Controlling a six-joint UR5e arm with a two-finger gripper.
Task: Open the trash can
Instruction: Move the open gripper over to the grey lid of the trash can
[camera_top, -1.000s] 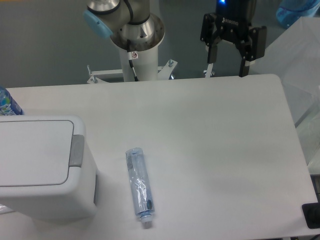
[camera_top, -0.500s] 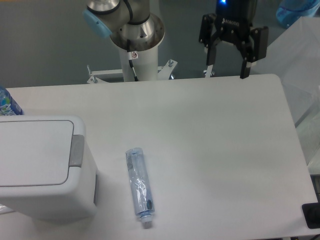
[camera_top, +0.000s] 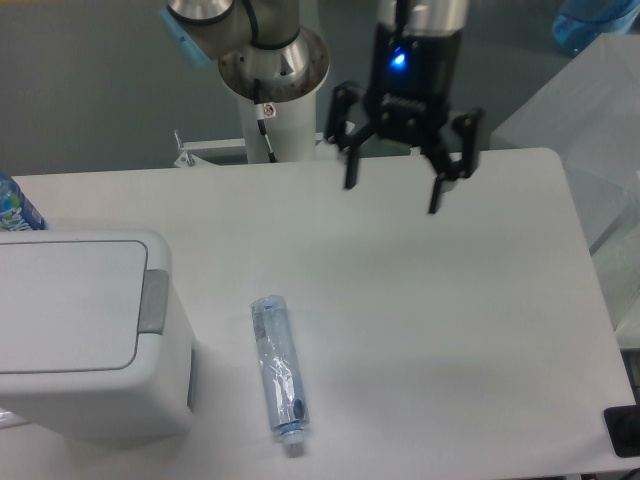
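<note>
The trash can is a boxy white bin at the left front of the table, its flat lid shut and its grey push tab on the right edge. My gripper hangs open and empty above the far middle of the table, well to the right of and beyond the can. Its two dark fingers point down with a wide gap.
A clear plastic bottle lies on the table just right of the can. A blue-labelled bottle peeks in at the left edge behind the can. The arm's base column stands behind the table. A dark object sits at the front right corner.
The gripper has moved left and toward the camera, from beyond the table's far right edge to above the far middle of the table. It stays open. The can and bottle have not moved.
</note>
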